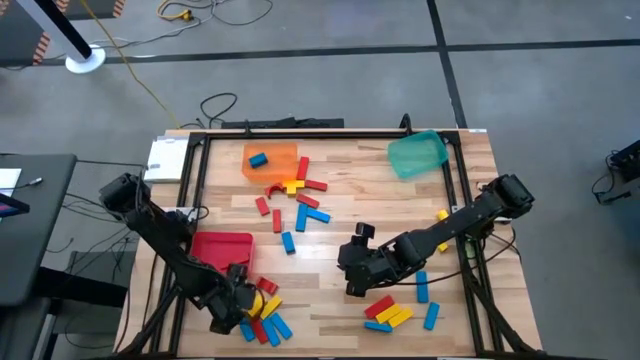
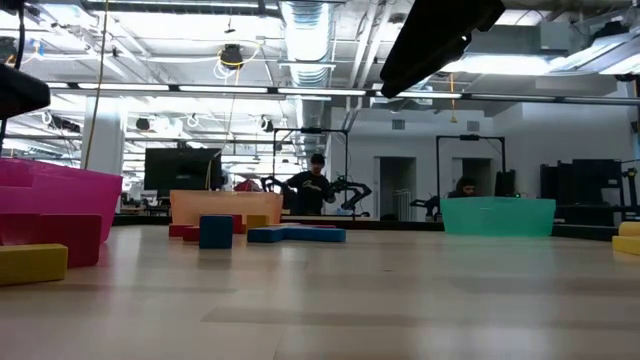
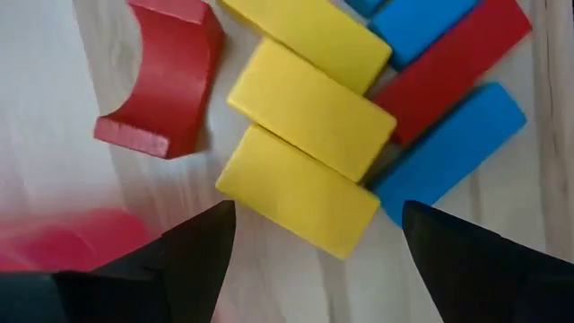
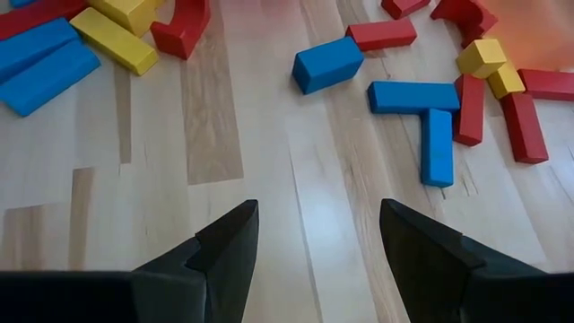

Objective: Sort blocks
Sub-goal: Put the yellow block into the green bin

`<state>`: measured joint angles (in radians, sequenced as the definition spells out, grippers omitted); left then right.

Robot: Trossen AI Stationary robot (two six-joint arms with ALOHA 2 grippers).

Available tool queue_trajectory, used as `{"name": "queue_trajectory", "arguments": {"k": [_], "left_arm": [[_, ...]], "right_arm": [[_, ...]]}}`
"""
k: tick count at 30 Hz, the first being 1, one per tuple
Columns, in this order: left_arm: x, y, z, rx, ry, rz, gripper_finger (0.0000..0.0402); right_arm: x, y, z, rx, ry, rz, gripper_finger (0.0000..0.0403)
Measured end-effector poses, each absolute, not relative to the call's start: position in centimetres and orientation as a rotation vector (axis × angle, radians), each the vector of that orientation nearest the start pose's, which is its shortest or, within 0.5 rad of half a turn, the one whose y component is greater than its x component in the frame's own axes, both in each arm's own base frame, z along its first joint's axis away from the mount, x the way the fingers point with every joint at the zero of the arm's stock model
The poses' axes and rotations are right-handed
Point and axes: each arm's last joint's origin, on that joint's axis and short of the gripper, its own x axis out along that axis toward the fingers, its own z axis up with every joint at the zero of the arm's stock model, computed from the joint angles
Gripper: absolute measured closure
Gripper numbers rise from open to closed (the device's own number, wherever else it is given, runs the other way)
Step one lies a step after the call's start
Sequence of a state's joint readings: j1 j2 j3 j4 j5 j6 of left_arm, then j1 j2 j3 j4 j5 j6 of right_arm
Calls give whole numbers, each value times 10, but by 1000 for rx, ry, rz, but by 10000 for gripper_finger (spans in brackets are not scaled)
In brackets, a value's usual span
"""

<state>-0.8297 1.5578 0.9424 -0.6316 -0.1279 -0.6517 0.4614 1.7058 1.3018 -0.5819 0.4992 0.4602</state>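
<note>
Left gripper (image 3: 314,256), fingers spread, poised over yellow blocks (image 3: 299,190) at table's seven o'clock beside the red bin (image 1: 222,249): pick apparently pending, needing descent and closure. Right gripper (image 4: 316,260), likewise spread, hovers over bare wood near five o'clock. Surface: pale wooden tabletop (image 1: 340,215), scattered blocks around centre; beyond it, an open workshop.

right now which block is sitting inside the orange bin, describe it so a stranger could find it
Find the orange bin at the far edge of the table, left of the green bin. One small blue block lies inside it, near its left side. It is the only block within the bin's walls; the red and yellow ones lie outside.
</note>
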Motion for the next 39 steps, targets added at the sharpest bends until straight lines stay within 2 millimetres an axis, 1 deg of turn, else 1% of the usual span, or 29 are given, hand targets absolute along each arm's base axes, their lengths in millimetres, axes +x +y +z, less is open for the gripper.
{"name": "queue_trajectory", "arguments": {"k": [5, 7, 13, 20, 22, 24, 31, 33, 36, 39], "left_arm": [[202, -199, 176, -73, 1288, -117, 86], [207, -198, 171, -101, 1312, -121, 86], [215, -194, 154, -91, 1369, -69, 86], [225, -182, 151, -60, 1367, -28, 92], [226, -179, 150, -51, 1373, -23, 107], [227, -176, 150, -33, 1379, -20, 131], [229, -172, 150, 18, 1393, -51, 250], [229, -171, 152, 28, 1406, -58, 275], [232, -170, 160, 66, 1430, -55, 275], [238, -170, 175, 120, 1423, -36, 275]], "right_arm": [[325, 146, 247, -26, 829, -228, 153], [326, 146, 247, -26, 827, -227, 153], [325, 147, 247, -34, 828, -221, 153], [325, 147, 247, -44, 830, -217, 153], [325, 147, 247, -44, 830, -217, 153], [325, 147, 247, -44, 830, -218, 153], [325, 147, 247, -43, 829, -217, 153], [326, 147, 247, -43, 825, -215, 153], [327, 148, 248, -43, 809, -207, 153], [330, 151, 251, -50, 768, -182, 153]]}}
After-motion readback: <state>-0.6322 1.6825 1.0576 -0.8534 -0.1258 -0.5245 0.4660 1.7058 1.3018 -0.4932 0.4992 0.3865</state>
